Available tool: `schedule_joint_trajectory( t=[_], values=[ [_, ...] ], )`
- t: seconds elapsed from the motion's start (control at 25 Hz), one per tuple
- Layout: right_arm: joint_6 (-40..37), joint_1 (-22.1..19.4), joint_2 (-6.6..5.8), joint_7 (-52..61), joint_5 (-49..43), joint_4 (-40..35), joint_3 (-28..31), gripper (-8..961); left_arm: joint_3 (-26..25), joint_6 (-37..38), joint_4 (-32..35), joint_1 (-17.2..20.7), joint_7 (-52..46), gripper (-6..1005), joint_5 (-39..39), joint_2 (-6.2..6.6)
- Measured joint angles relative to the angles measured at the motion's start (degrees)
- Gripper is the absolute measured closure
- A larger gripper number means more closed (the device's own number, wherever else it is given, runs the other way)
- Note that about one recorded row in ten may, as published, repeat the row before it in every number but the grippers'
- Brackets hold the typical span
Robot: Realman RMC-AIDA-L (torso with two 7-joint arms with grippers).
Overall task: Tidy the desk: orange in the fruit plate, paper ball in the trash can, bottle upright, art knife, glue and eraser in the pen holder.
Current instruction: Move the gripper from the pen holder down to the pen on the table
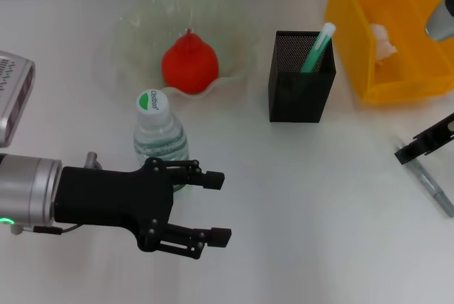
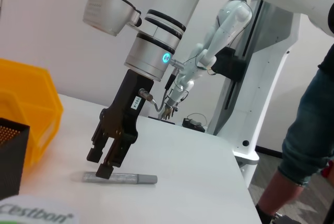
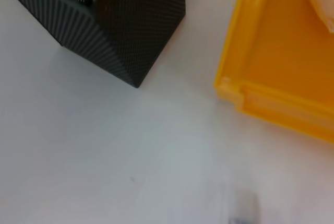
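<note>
Right gripper [image 2: 107,164] is reaching down over the grey knife [image 2: 120,178] lying flat on the desk [image 1: 305,219], fingers parted and straddling one end, not yet clamping, since the knife belongs in the nearby holder [image 1: 301,77]. Left gripper [image 1: 213,206] is hovering spread wide beside the upright bottle [image 1: 159,137].

We take this for a robotics lab. Beyond the right gripper [image 2: 107,158], a second white robot arm [image 2: 201,59] hangs on a tall white stand [image 2: 266,78] against a bare pale wall [image 2: 47,36], and a person in jeans [image 2: 305,130] stands at the white table [image 2: 177,182] edge behind it.
</note>
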Motion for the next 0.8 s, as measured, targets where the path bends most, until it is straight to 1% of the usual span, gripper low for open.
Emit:
schedule_joint_trajectory(
  t=[0.28,0.6,0.8],
  values=[
    [2.0,2.4,0.13,-0.3,0.0,4.5,-0.9,370,0.0,-0.5,-0.4,-0.2,0.1,153,0.0,0.04],
    [3.4,2.8,0.08,-0.3,-0.1,5.7,-2.3,413,0.0,-0.7,-0.4,-0.2,0.1,153,0.0,0.09],
    [3.7,2.8,0.06,-0.3,-0.1,5.7,-2.3,648,-0.2,-0.7,-0.4,-0.2,0.1,153,0.0,0.17]
  ],
)
